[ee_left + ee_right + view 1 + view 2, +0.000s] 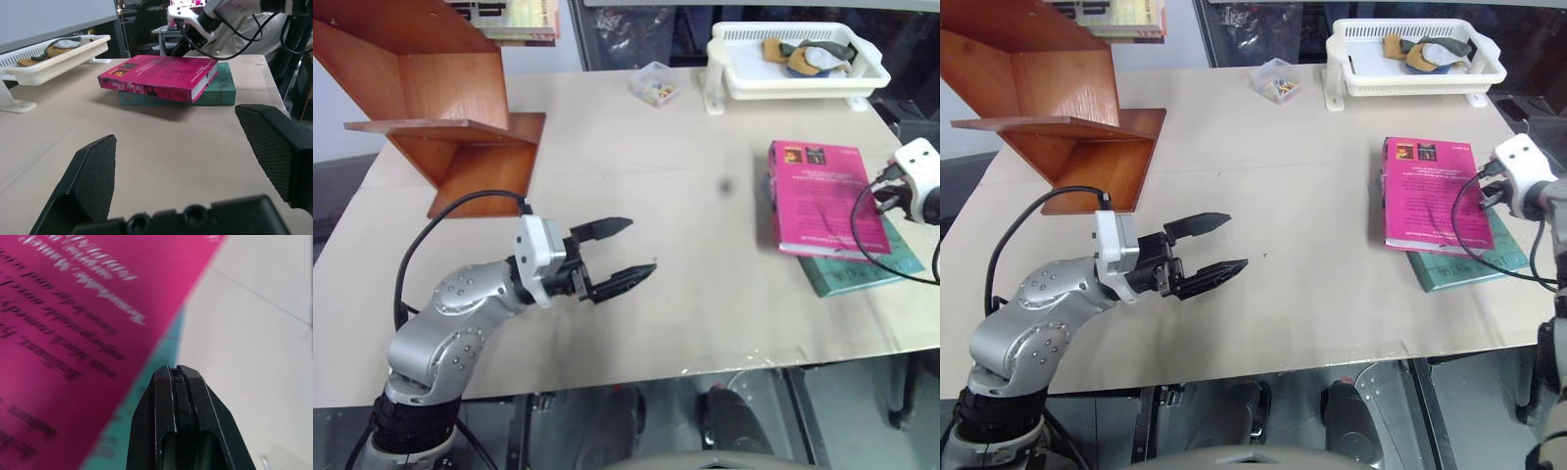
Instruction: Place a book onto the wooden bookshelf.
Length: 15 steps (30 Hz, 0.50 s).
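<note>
1. Black ribbed fingers of the left tool (614, 253) stand spread wide and empty, hovering over bare bench (685, 294) near its front edge, left of centre, pointing across toward the right side.
2. The right tool (178, 374) is clenched tight with nothing between its fingers; in its wrist view the tip sits just over the outer long edge of the pink book (824, 196), where a sliver of the teal-green book (862, 269) underneath shows. Whether it touches the cover I cannot tell.
3. The pink book lies flat near the bench's right edge, stacked askew on the teal-green book, its spine toward the bench's middle.
4. Progress, as I judge it: nothing of the placing is done. The book is not gripped or lifted, and it lies well apart from its goal. Left to do: get hold of it, carry it across, set it on a ledge.
5. The wooden bookshelf (450, 98) stands at the far left corner, its flat ledge bare.
6. At the far edge sit a small clear box (655, 83) and a white plastic basket (798, 61).
</note>
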### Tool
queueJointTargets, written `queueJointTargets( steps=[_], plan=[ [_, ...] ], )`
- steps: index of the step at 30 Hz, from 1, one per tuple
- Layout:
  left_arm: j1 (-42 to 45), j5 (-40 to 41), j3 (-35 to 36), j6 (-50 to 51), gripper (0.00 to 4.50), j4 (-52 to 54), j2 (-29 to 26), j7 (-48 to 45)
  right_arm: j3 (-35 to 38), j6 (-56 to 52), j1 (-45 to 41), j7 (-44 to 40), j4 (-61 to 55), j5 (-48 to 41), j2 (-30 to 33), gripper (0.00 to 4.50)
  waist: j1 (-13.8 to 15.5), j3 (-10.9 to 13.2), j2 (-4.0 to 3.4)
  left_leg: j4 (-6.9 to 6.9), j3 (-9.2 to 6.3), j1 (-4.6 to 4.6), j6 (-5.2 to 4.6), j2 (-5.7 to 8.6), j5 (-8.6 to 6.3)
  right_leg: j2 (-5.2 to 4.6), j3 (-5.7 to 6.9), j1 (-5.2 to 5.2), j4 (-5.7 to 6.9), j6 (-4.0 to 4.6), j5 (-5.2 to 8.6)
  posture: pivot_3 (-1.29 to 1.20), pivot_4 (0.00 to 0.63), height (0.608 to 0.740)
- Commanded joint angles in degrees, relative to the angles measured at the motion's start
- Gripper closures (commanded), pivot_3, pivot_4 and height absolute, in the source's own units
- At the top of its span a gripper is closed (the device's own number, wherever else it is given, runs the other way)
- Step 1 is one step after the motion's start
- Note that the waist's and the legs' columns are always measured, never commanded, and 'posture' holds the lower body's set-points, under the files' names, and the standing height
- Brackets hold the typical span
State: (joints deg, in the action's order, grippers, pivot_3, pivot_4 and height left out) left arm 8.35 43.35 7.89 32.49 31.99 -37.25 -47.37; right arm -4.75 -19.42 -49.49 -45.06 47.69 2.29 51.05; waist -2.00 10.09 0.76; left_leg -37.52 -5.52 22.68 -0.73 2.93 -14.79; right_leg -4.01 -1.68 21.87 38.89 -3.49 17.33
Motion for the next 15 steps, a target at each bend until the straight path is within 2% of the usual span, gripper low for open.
queueJointTargets(
  steps=[1, 9, 15],
  plan=[
    [-0.25, 1.63, 2.00, 0.04, 0.00, 2.82, -0.84, 0.76, 0.58, 2.70, -2.09, -1.42, 1.59, 0.46, -0.09, 4.49, 0.00, 0.00, 0.00, 0.00, -0.01, 0.00, 0.00, 0.00, 0.00, 0.00, 0.00, 0.00, 0.00, 0.00, 0.00, 0.00, 0.150, 0.740],
    [-0.56, 2.21, 2.08, 0.14, 0.00, 3.07, -1.19, 1.44, 1.02, 9.72, -3.03, -3.73, 4.08, 1.11, -0.95, 4.49, -0.15, 0.00, -0.01, 0.00, 0.01, -0.01, 0.00, -0.01, 0.00, 0.01, -0.01, 0.01, 0.03, 0.00, 0.00, 0.00, 0.150, 0.740],
    [-0.43, 1.90, 1.94, -0.21, 0.00, 2.64, -1.34, 1.16, 0.35, 13.80, -5.81, 0.15, 9.77, 4.08, -1.78, 4.49, -0.22, 0.00, -0.01, 0.00, 0.03, -0.01, 0.00, -0.01, 0.00, 0.01, -0.03, 0.02, 0.04, 0.00, 0.00, 0.00, 0.150, 0.740]
  ],
)
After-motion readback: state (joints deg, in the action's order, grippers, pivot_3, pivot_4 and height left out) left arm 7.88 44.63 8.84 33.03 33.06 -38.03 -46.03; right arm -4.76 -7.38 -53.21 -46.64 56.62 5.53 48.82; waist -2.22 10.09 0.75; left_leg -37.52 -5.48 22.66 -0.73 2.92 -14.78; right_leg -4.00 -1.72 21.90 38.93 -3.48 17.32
